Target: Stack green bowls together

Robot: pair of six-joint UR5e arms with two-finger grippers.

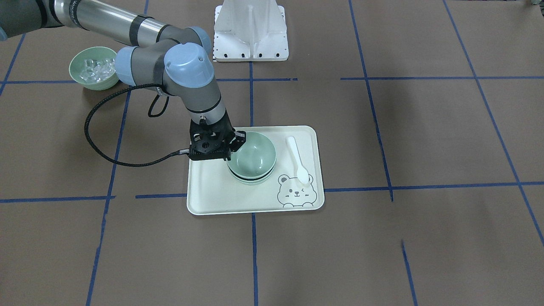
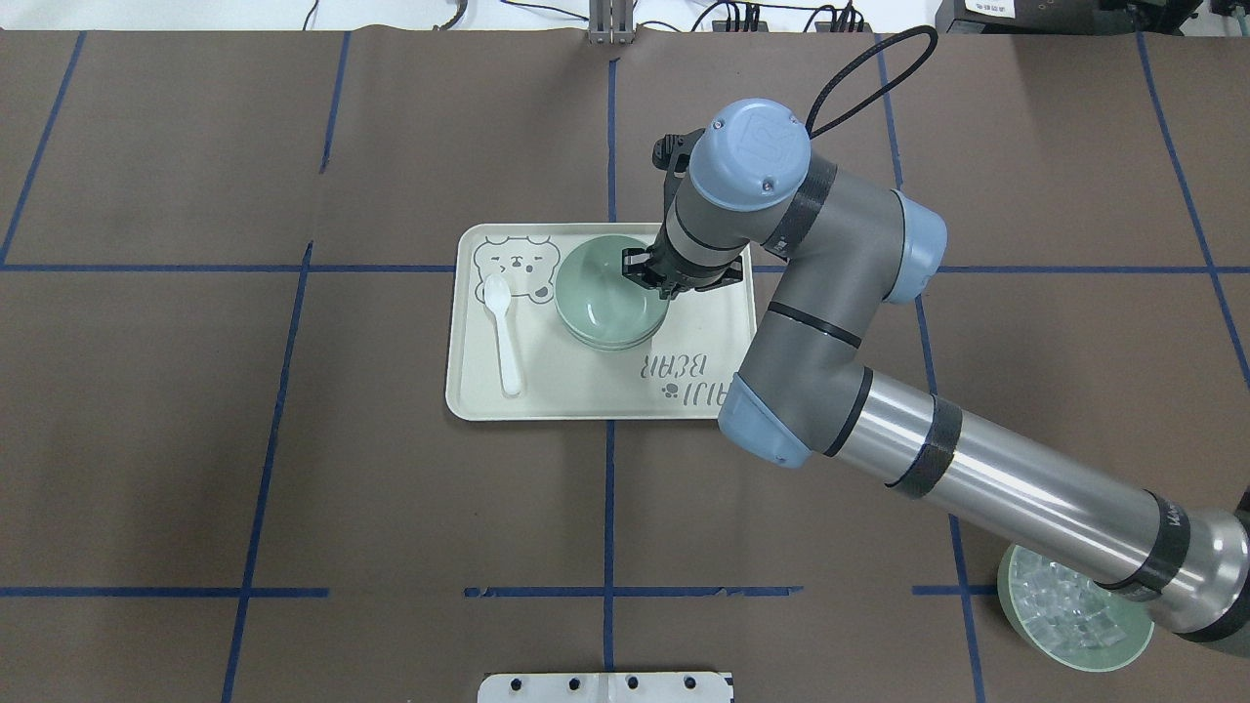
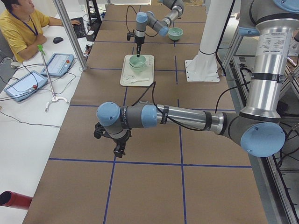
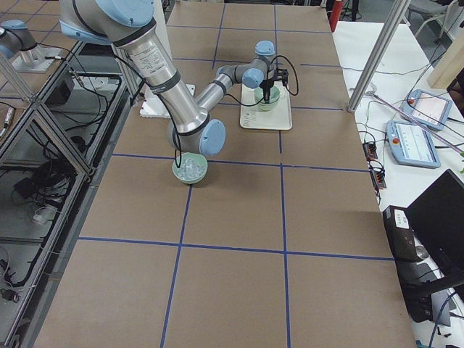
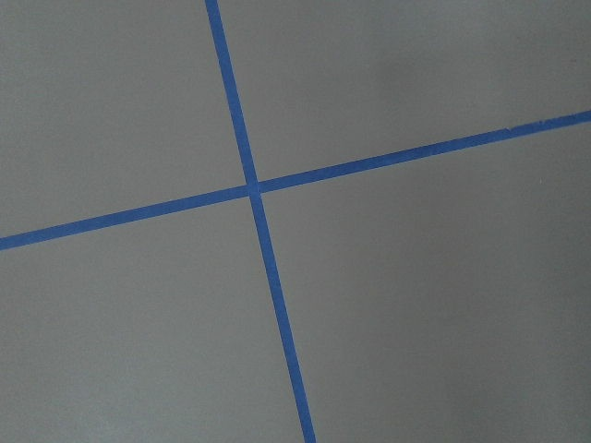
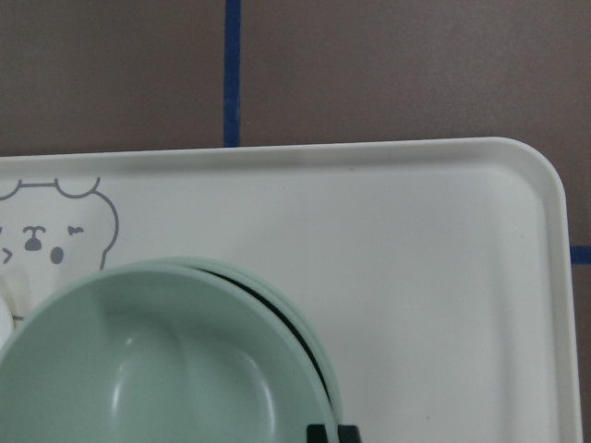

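The green bowls [image 1: 254,156] sit nested in one stack on the cream tray [image 1: 212,193], also seen in the overhead view [image 2: 601,298]. The top bowl [image 6: 166,369] sits slightly off-centre on those under it. My right gripper [image 2: 640,273] reaches straight down at the stack's rim, on the side towards the robot's right. In the right wrist view its fingertips [image 6: 320,432] stand close together astride the top bowl's rim, shut on it. My left gripper [image 3: 119,150] hangs over bare table far from the tray. I cannot tell whether it is open.
A white spoon [image 1: 297,159] lies on the tray beside the bear print. A green bowl with ice cubes [image 1: 93,68] stands under the right arm's forearm, far from the tray. The white arm mount [image 1: 250,29] is at the robot's edge of the table.
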